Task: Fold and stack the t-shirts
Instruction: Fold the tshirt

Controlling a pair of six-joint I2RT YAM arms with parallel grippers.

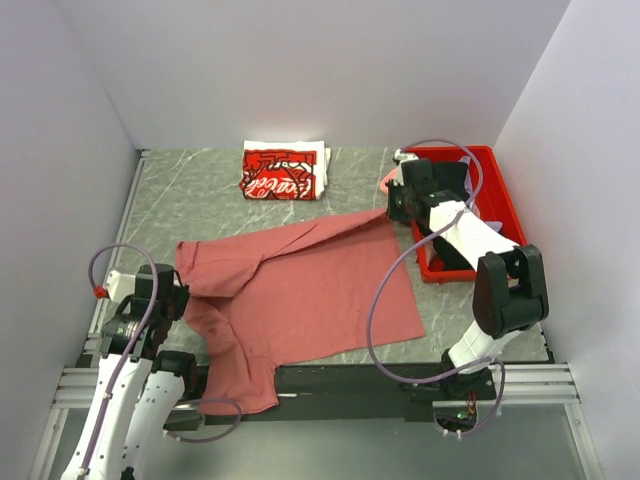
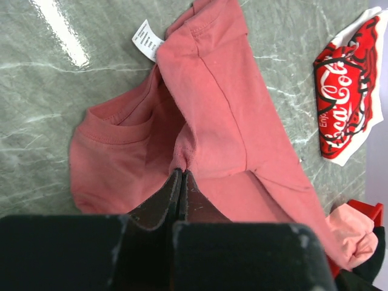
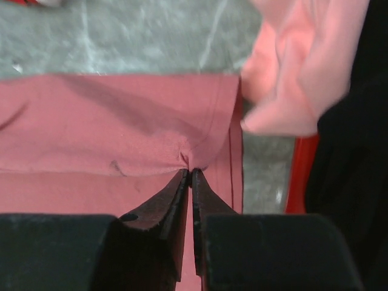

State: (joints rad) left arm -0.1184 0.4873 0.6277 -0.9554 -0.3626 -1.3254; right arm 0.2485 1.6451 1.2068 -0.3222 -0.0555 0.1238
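Note:
The dusty-rose t-shirt (image 1: 300, 290) lies spread across the middle of the table, partly hanging over the near edge. My left gripper (image 1: 178, 300) is shut on its cloth near the collar and left shoulder; the pinch shows in the left wrist view (image 2: 182, 171). My right gripper (image 1: 396, 208) is shut on its far right hem corner, seen in the right wrist view (image 3: 190, 171). The folded red-and-white logo t-shirt (image 1: 283, 171) lies at the back, also in the left wrist view (image 2: 345, 91). A pink tee (image 3: 297, 66) and a black one (image 3: 357, 151) hang from the bin.
The red plastic bin (image 1: 500, 195) stands at the back right, close behind my right arm. White walls close in the table on the left, back and right. A white label (image 2: 147, 39) sticks out at the rose shirt's collar.

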